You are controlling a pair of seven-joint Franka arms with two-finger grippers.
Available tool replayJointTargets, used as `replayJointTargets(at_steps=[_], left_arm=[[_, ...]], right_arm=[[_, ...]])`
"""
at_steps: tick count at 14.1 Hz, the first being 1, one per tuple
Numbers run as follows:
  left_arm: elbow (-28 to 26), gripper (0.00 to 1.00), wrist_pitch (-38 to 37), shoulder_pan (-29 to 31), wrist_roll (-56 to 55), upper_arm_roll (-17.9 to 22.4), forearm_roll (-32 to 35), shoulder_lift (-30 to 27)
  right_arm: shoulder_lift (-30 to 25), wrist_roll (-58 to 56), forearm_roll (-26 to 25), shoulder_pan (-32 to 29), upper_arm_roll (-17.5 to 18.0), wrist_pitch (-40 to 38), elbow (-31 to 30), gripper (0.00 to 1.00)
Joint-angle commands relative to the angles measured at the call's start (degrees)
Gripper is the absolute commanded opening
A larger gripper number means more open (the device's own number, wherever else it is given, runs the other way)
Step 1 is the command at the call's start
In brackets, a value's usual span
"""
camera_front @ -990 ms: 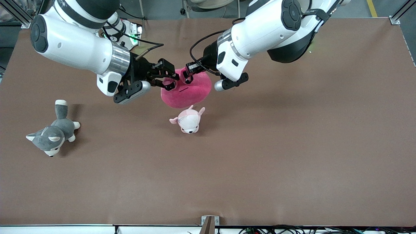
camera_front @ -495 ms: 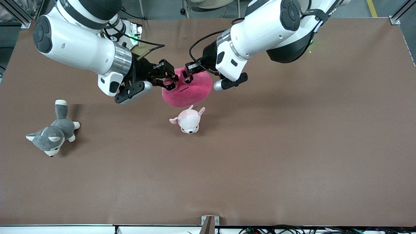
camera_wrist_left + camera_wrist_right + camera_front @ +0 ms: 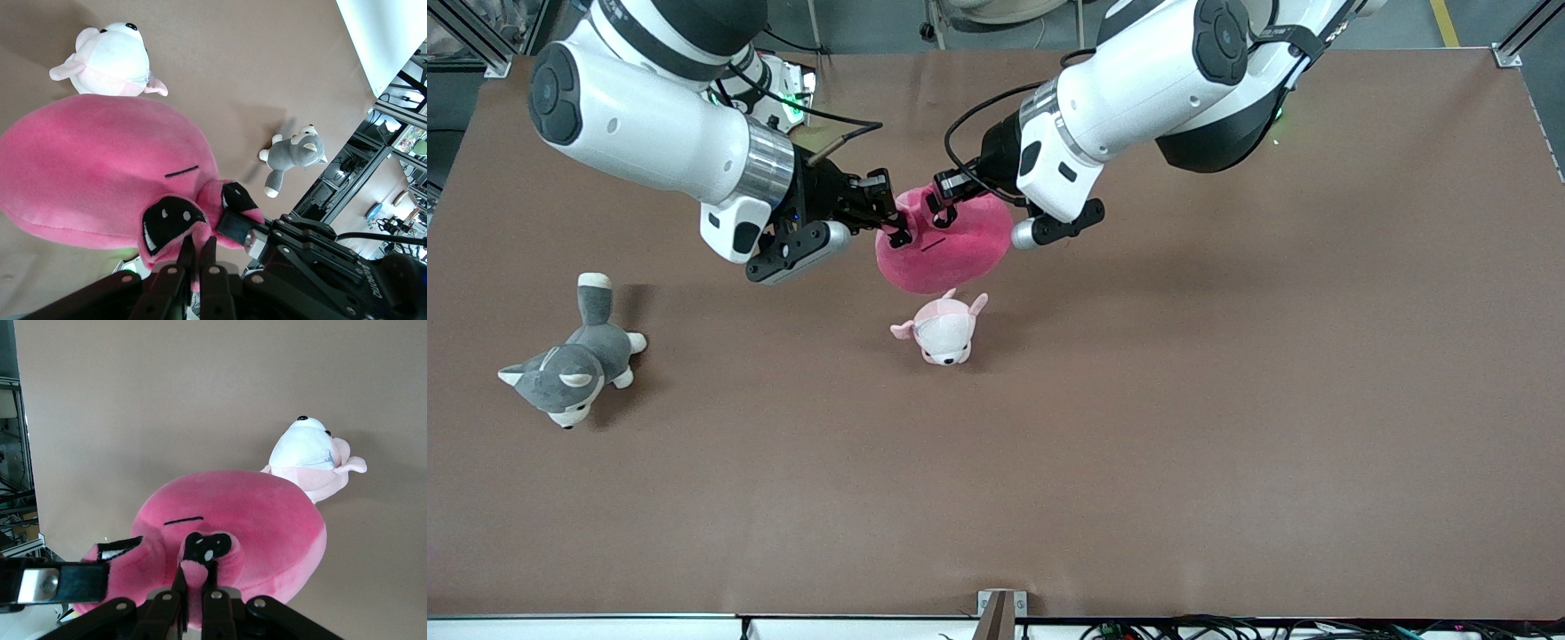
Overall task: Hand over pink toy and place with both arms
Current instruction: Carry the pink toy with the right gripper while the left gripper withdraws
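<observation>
Here both hands pinch the pink toy [image 3: 943,249] aloft, nearer the tabletop's [image 3: 1227,400] robot-side edge: left hand [image 3: 941,206] and right hand [image 3: 896,227] each closed on an eye-flap, evidently mid-handover.

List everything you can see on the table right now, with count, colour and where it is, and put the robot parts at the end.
pink toy: one, hot pink, held up over the table's middle, above the pale pink plush.
pale pink plush: one, pink and white, on the table.
husky plush: one, grey and white, on the table toward the right arm's end.
table: one, brown.
right gripper: one, black, shut on the pink toy.
left gripper: one, black, shut on the pink toy.
</observation>
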Motion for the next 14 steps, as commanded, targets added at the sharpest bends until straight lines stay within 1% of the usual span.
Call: replayJointTargets(at_steps=[1, 2, 3, 5, 7, 8, 10, 13, 14], left_arm=[[1.48, 0.32, 0.55, -0.63, -0.89, -0.13, -0.03, 0.6], [1.48, 0.85, 0.55, -0.54, -0.54, -0.04, 0.33, 0.42], [1.48, 1.0, 0.47, -0.63, -0.28, -0.04, 1.29, 0.42], [1.48, 1.0, 0.46, -0.63, -0.54, -0.13, 4.1, 0.33], [1.48, 1.0, 0.12, -0.54, -0.54, -0.04, 4.99, -0.1], [1.48, 1.0, -0.15, -0.28, -0.54, 0.05, 5.16, -0.19], [1.39, 1.0, -0.94, 0.68, -0.37, 0.14, 8.74, -1.15], [1.48, 1.0, -8.38, 4.01, 0.33, 0.14, 16.38, -2.3], [1.48, 1.0, -11.28, 4.98, 1.73, 0.14, 18.85, -3.09]], right_arm=[[-0.05, 0.35, -0.54, 0.1, -0.18, -0.2, -0.24, 0.02], [0.21, 0.44, -0.54, 0.1, -0.18, -0.55, -0.33, 0.02], [0.74, 0.35, -0.54, 0.01, -0.18, -0.64, -0.24, 0.02], [0.83, 0.35, -0.54, -0.16, -0.18, -0.64, -0.33, 0.02], [0.83, 0.09, -0.54, -1.82, -0.62, -1.33, -0.33, 0.02], [0.75, 0.0, -0.54, -4.27, -0.62, -4.04, -0.24, 0.01], [0.74, -1.92, -0.54, -9.01, -0.62, -6.87, -0.06, 0.01], [1.27, -8.15, -0.63, -17.27, -0.62, -10.82, -0.41, 0.01], [2.49, -10.52, -0.63, -20.43, -0.62, -11.79, -0.59, 0.01]])
